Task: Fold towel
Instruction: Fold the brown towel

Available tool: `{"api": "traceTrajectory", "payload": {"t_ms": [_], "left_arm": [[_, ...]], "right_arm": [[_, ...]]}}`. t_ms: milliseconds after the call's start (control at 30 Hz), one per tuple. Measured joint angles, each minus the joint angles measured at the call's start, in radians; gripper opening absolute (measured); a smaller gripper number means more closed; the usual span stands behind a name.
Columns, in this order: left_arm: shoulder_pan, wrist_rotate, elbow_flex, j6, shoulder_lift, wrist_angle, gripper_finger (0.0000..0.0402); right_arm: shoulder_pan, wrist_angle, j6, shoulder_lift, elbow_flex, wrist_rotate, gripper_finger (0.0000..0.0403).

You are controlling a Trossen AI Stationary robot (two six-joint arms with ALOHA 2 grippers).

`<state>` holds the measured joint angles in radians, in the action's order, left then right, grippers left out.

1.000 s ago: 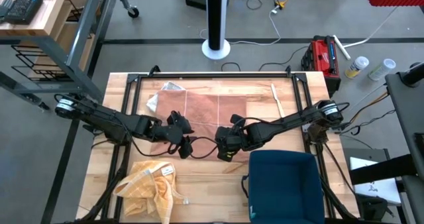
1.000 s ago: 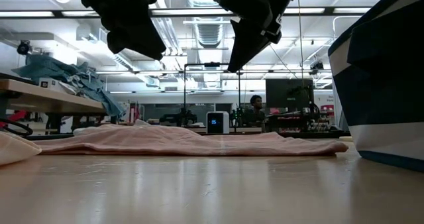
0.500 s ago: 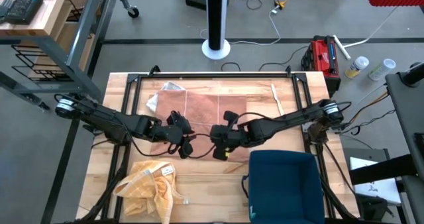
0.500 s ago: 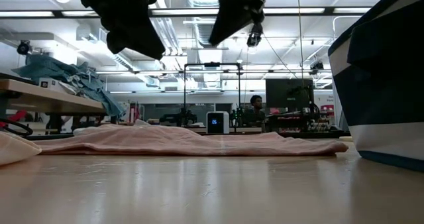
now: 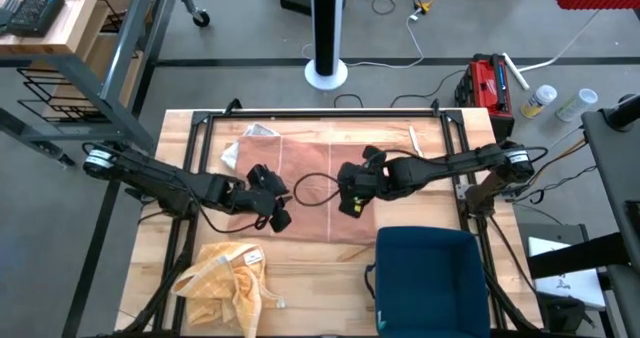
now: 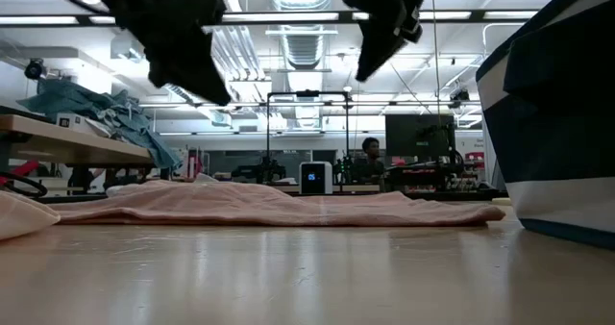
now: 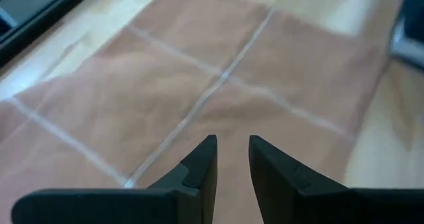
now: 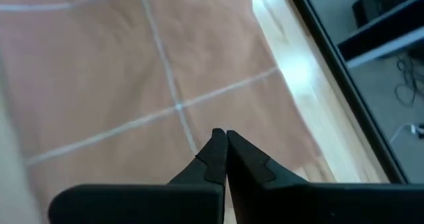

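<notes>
- towel (image 5: 310,183) lay flat in the middle of the table (image 5: 180,168), pinkish with pale grid lines, long axis running 9 to 3 in the high view.
- my left gripper (image 5: 277,218) hung above the towel's near-left part, around 8 o'clock from its centre. fingers (image 7: 202,163) narrowly apart with a small gap showing in the left wrist view, nothing between them.
- my right gripper (image 5: 350,204) hung above the right part, around 3 o'clock from centre. tips pressed together in the right wrist view, holding nothing.
- low view showed both grippers well clear above the cloth, no contact.
- relation that mattered: towel straight below both claws, near long edge toward 6 o'clock. judgement: left was nearer the near-left corner, right nearer the near-right one, so each would take its own side.
- right would need to spread its fingers before any pinch.
- yellow cloth (image 5: 230,278) at 7 o'clock and blue bin (image 5: 430,273) at 5 o'clock sat off the towel.
</notes>
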<state>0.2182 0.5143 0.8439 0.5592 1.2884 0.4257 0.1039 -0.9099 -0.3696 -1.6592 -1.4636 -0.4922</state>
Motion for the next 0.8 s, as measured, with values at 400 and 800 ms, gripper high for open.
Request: {"api": "traceTrajectory", "payload": {"t_ms": [400, 800], "left_arm": [[-0.003, -0.417, -0.120, -0.201, 0.000, 0.083, 0.0077], [0.010, -0.629, -0.161, -0.187, 0.000, 0.237, 0.0078]], "right_arm": [[-0.021, 0.015, 0.198, -0.035, 0.089, 0.399, 0.0004], [0.044, 0.124, 0.153, -0.164, 0.096, 0.497, 0.0091]]}}
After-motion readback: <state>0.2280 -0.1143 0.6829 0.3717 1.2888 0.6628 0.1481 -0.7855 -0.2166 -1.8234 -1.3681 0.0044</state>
